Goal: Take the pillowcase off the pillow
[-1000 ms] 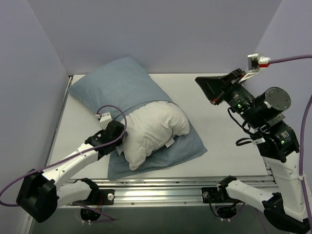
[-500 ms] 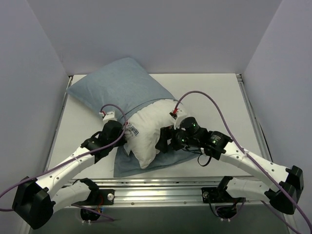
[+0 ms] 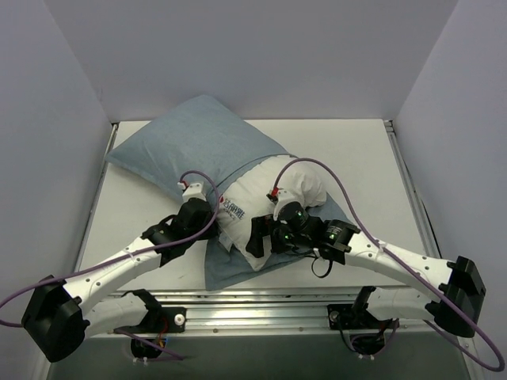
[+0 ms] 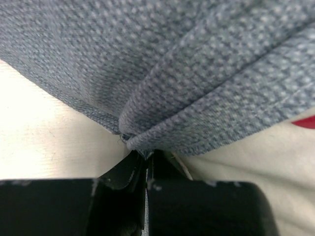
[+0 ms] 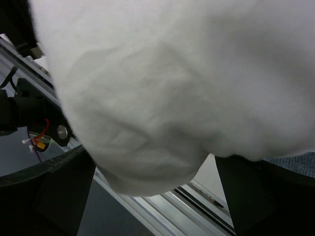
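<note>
Pillowcase (image 4: pixel 162 73): I see one fold pinched between the closed fingers of my left gripper (image 4: pixel 145 160). Pillow (image 5: pixel 162 88) bulges out between the spread fingers (image 5: pixel 54 191) of my right gripper (image 5: pixel 152 169); contact unclear.

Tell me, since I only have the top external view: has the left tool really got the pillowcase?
Observer: Yes. The left wrist view shows the left tool shut on a bunched fold of the pillowcase.
Operator: Any pillow caught in that pinch?
Observer: Only blue-grey cloth sits at the tips. The white pillow shows just to the right of the fold.
Operator: And the right tool?
Observer: In the right wrist view the right tool is open, its fingers spread on either side of the pillow's bulging end.
</note>
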Robot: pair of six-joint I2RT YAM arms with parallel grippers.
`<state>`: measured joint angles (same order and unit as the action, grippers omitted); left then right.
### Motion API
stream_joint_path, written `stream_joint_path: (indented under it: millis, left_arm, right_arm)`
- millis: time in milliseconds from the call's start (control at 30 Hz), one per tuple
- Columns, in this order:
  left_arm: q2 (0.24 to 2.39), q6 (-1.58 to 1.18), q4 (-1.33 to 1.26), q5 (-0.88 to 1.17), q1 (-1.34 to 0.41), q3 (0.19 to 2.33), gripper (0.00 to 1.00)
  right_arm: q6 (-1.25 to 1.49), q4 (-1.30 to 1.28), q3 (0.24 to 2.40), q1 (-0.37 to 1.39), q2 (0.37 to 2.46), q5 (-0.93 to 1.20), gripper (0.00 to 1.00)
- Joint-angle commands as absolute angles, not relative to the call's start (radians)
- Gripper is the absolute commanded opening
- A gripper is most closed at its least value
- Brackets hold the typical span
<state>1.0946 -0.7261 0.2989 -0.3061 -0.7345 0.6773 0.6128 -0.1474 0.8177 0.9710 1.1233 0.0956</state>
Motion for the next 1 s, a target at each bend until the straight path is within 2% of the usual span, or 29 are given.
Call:
stream_joint_path:
  millis: [0, 200, 333, 433, 467, 500, 533, 600, 867, 933, 967]
  left_arm:
    - [1.091, -0.741, 0.196, -0.314, -0.749, 0.747, 0.02]
    - [1.104, -0.745, 0.187, -0.299, -0.753, 0.739, 0.02]
    - [1.123, -0.747, 0.163, -0.279, -0.762, 0.735, 0.02]
    - [1.135, -0.75, 0.152, -0.268, -0.767, 0.733, 0.02]
    - [1.138, -0.75, 0.147, -0.267, -0.767, 0.733, 0.02]
    - [1.14, -0.75, 0.144, -0.267, -0.769, 0.733, 0.02]
    - [1.138, -0.75, 0.144, -0.268, -0.767, 0.733, 0.02]
    - [1.135, -0.749, 0.143, -0.271, -0.767, 0.733, 0.02]
    - [1.115, -0.753, 0.138, -0.27, -0.767, 0.709, 0.02]
    - [1.034, -0.753, 0.117, -0.265, -0.772, 0.689, 0.16]
    - [1.034, -0.753, 0.1, -0.271, -0.776, 0.675, 0.26]
  right_arm:
    - [0.661, -0.15, 0.821, 0.974, 1.173, 0.031, 1.0]
    - [0.687, -0.169, 0.816, 0.93, 1.233, -0.029, 1.0]
    - [0.646, -0.025, 0.769, 0.873, 1.213, 0.069, 0.99]
    - [0.609, 0.106, 0.764, 0.856, 1.213, 0.124, 0.79]
    - [0.601, 0.133, 0.765, 0.854, 1.215, 0.136, 0.56]
    - [0.591, 0.194, 0.77, 0.854, 1.219, 0.15, 0.41]
    - [0.586, 0.215, 0.79, 0.854, 1.227, 0.161, 0.18]
    - [0.575, 0.267, 0.814, 0.856, 1.235, 0.167, 0.0]
    - [0.486, 0.367, 0.988, 0.853, 1.229, 0.042, 0.0]
    - [0.469, 0.356, 1.044, 0.848, 1.25, 0.003, 0.0]
    - [0.466, 0.353, 1.06, 0.848, 1.256, 0.003, 0.0]
